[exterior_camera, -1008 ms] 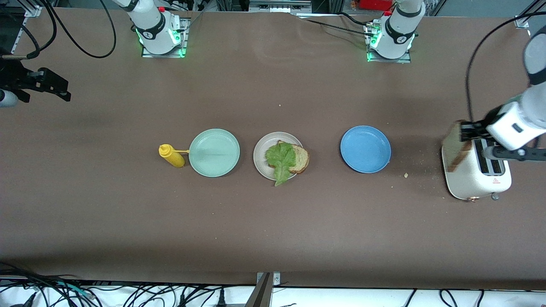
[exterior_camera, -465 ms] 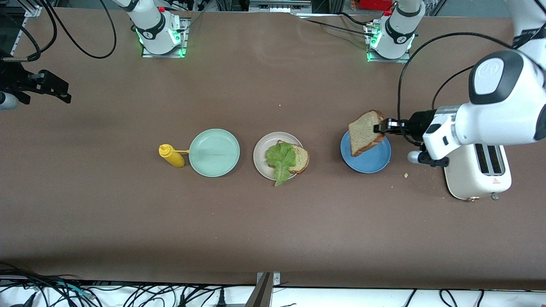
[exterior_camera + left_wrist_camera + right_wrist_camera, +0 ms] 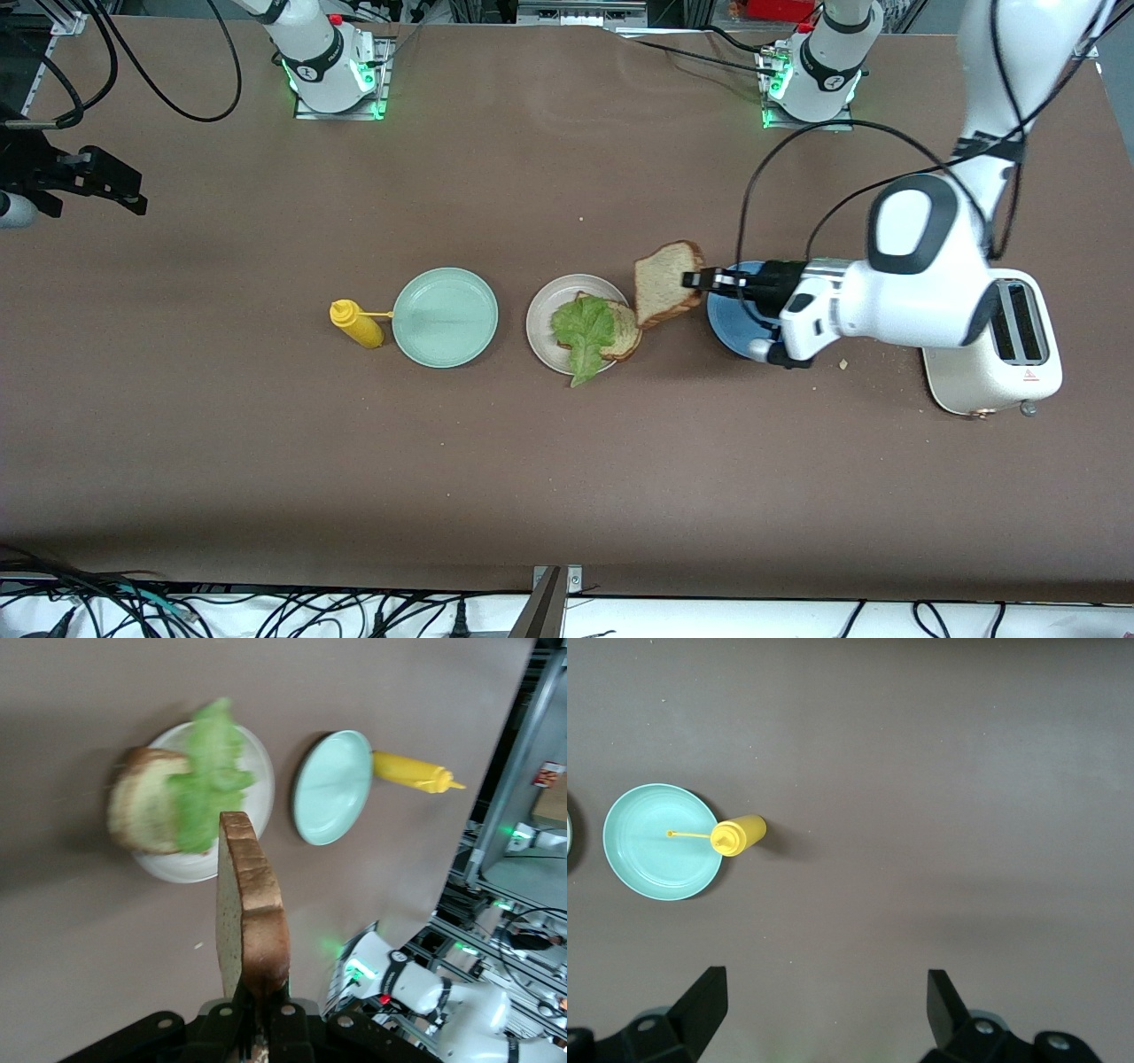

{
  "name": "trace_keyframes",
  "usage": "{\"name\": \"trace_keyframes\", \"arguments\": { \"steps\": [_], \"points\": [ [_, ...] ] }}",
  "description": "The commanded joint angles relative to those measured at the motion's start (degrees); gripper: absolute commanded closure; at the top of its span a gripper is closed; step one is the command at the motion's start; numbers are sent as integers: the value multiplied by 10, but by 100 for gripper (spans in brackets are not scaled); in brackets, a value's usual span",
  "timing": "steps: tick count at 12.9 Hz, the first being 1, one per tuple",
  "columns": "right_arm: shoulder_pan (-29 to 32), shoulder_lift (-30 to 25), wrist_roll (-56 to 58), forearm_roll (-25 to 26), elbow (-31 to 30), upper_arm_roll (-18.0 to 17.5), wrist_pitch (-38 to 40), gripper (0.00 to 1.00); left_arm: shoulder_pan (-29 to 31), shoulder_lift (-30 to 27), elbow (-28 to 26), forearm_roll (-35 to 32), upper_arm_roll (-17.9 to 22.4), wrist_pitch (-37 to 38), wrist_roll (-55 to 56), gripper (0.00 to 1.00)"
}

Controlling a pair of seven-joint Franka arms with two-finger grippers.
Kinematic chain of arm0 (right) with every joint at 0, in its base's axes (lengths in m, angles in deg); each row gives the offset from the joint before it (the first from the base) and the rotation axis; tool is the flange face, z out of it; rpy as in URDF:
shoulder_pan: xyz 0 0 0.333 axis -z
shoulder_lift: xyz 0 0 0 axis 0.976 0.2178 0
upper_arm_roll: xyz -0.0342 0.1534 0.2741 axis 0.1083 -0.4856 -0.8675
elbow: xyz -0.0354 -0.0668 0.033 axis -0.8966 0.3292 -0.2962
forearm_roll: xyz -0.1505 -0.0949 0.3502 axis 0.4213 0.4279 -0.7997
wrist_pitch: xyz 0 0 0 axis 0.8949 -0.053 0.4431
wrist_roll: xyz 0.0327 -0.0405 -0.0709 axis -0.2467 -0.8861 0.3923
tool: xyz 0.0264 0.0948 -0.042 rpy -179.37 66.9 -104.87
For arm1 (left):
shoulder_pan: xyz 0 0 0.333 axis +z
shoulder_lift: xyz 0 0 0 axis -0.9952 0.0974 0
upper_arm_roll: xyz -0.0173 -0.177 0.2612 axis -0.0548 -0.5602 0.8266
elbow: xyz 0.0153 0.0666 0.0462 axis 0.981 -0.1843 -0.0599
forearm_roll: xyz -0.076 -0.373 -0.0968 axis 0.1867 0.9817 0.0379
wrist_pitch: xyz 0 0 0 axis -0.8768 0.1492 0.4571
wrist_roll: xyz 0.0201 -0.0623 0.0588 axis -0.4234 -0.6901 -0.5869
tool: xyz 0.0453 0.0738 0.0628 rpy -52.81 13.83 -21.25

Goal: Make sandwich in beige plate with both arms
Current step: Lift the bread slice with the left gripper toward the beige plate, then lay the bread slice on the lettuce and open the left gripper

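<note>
The beige plate (image 3: pixel 539 312) lies mid-table and carries one bread slice (image 3: pixel 625 333) with a ruffled green lettuce leaf (image 3: pixel 583 331) on top of it. My left gripper (image 3: pixel 696 281) is shut on the crust edge of a second bread slice (image 3: pixel 664 283). It holds this slice on edge in the air, over the beige plate's rim toward the left arm's end. The left wrist view shows the held slice (image 3: pixel 252 904) upright in the gripper (image 3: pixel 262 1014), with plate (image 3: pixel 177 870) and lettuce (image 3: pixel 211 771) below. My right gripper (image 3: pixel 124 188) waits, open and with nothing in it, at the right arm's end (image 3: pixel 824 1001).
A blue plate (image 3: pixel 732 330) lies partly under the left arm. A white toaster (image 3: pixel 983 372) stands at the left arm's end. A mint green plate (image 3: pixel 445 316) and a yellow mustard bottle (image 3: pixel 356 324) lie beside the beige plate toward the right arm's end.
The left arm has carried the bread slice from the toaster, over the blue plate, to the edge of the beige plate. The right arm has not moved.
</note>
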Motion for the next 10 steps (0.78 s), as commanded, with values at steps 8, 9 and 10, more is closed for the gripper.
{"name": "trace_keyframes", "arguments": {
  "steps": [8, 9, 10],
  "points": [
    [1, 1, 1, -3, 2, -3, 0, 0, -57, 197, -1, 216, 2, -146, -261, 100],
    [1, 0, 1, -2, 2, -3, 0, 0, -57, 194, -13, 232, 2, -145, -273, 100],
    [1, 1, 1, -3, 2, -3, 0, 0, -54, 193, -21, 233, 2, -144, -274, 100]
  ]
}}
